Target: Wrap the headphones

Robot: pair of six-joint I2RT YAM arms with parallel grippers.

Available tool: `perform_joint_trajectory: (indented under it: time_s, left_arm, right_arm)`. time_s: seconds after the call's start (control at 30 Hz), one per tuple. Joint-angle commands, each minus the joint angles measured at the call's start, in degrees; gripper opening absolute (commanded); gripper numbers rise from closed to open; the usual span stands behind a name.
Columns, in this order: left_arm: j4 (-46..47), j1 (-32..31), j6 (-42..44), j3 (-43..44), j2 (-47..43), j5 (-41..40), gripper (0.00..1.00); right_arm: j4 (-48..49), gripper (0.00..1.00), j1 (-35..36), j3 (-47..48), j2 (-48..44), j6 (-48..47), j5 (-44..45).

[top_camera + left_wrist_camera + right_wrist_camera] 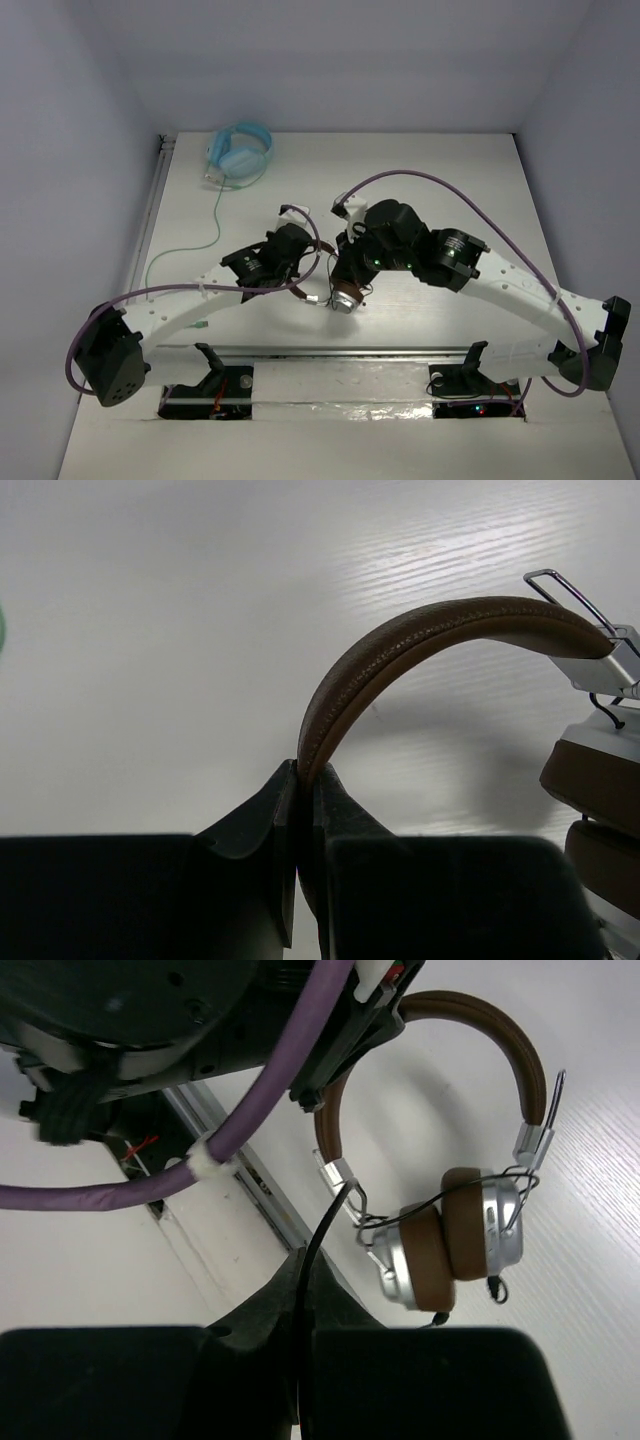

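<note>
White tabletop (450,170) below; left gripper (300,780) pinches the headband (400,650) to steady the headphones (470,1230), right gripper (302,1272) clamps the cable (325,1222), likely for winding.

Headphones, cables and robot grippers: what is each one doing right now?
brown headphones: ear cups pressed together, gripped by the headband.
black cable: looped across the ear cups, one stretch pinched.
left gripper: shut on the headband.
right gripper: shut on the black cable.
light blue headphones: lying at the table's far left, apart from both grippers.
green cable: loose, trailing over the table.
</note>
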Motion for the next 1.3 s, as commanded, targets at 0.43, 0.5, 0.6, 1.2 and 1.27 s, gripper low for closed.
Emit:
perform_joint_trajectory:
  time_s: [0.43, 0.5, 0.6, 1.2, 1.27]
  left_arm:
    - [-2.96, -0.20, 8.69, 2.78, -9.30, 10.84, 0.00]
    - [-2.08, -0.20, 10.27, 2.51, -9.84, 13.31, 0.00]
    - [0.03, -0.20, 12.38, 2.33, -8.88, 17.89, 0.00]
    - [10.93, 20.45, 11.08, 1.98, -9.84, 55.41, 0.00]
    - [12.77, 22.81, 9.67, 1.28, -10.98, 57.34, 0.00]
  right_arm:
    - [-5.84, 0.00, -3.43, 0.35, -1.83, -1.22, 26.40]
    - [-4.87, 0.00, -4.57, -1.14, -1.30, -1.48, 26.32]
    - [-3.91, 0.00, -5.81, -3.25, 0.98, -0.78, 27.46]
    - [15.25, 0.02, -15.48, -16.00, 0.46, 4.84, 19.47]
    - [18.40, 0.04, -15.48, -17.23, -0.24, 5.55, 17.63]
